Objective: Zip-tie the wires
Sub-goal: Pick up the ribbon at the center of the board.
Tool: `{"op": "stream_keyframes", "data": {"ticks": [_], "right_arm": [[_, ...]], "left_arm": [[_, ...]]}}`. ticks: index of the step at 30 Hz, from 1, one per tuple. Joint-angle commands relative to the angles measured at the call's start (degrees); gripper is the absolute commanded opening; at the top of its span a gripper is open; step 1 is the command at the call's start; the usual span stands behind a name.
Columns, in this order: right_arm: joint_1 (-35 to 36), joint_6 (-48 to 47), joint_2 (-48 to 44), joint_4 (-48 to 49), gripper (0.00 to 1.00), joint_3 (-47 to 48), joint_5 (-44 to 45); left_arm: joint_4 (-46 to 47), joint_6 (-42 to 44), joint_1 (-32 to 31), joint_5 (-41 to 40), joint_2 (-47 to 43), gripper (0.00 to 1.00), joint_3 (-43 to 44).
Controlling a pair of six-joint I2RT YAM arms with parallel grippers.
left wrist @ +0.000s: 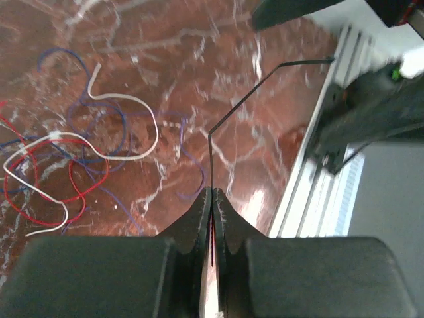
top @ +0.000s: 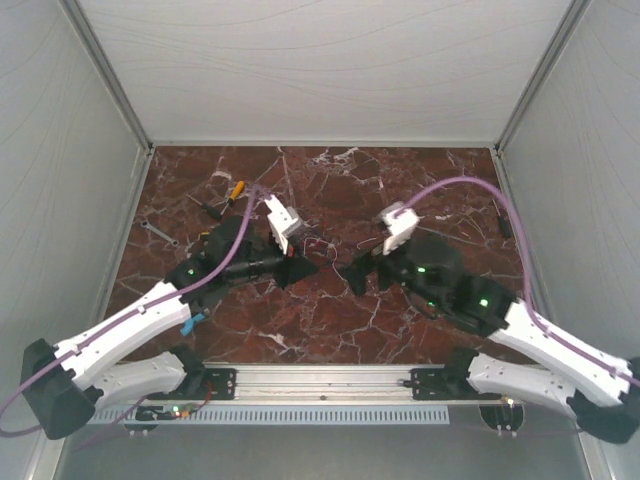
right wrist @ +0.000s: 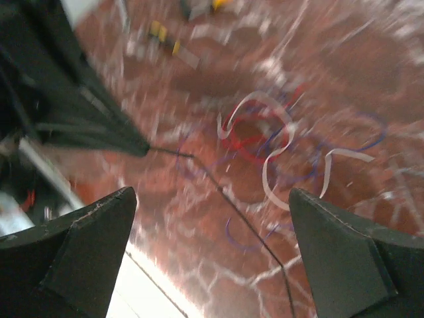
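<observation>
The wires (left wrist: 66, 156) are a loose tangle of thin red, blue-purple and whitish loops on the marble table, also seen as wires (right wrist: 265, 129) and wires (top: 318, 245) between the two grippers. My left gripper (left wrist: 212, 192) is shut on one end of a thin black zip tie (left wrist: 245, 96), to the right of the tangle. The zip tie (right wrist: 245, 225) runs from the left gripper's tip across to below my right gripper (right wrist: 212, 195), which stands open above it, touching nothing. From above, the left gripper (top: 305, 268) and right gripper (top: 355, 272) face each other closely.
A yellow-handled tool (top: 235, 190) and a small wrench (top: 158, 232) lie at the back left. A dark stick (top: 505, 220) lies by the right wall. The aluminium rail (top: 320, 378) runs along the near edge. White walls close in the table.
</observation>
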Motion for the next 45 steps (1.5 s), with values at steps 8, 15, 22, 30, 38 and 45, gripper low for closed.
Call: {"op": "stream_keyframes", "data": {"ticks": [8, 15, 22, 30, 38, 45], "right_arm": [[-9.61, -2.34, -24.79, 32.44, 0.98, -13.39, 6.40], [-9.60, -4.23, -33.35, 48.06, 0.96, -23.06, 3.23], [-9.83, -6.55, -29.56, 62.68, 0.76, -27.05, -2.17], [-12.18, -6.98, -20.24, 75.03, 0.67, -22.76, -7.81], [-14.60, -7.36, -14.50, 80.15, 0.60, -16.52, -12.06], [-14.95, -10.01, -11.89, 79.91, 0.52, -12.86, -14.96]], "left_arm": [[18.02, -31.60, 3.05, -9.64, -4.79, 0.00, 0.27], [25.81, -42.21, 4.09, -9.82, -5.57, 0.00, -0.17], [33.25, -46.02, 4.10, -4.70, -5.44, 0.00, -0.60], [38.16, -48.47, 4.09, -1.32, -5.86, 0.00, -1.16], [40.47, -49.12, 4.09, 1.14, -5.82, 0.00, -0.70], [40.35, -49.29, 4.09, 2.16, -6.43, 0.00, -0.04]]}}
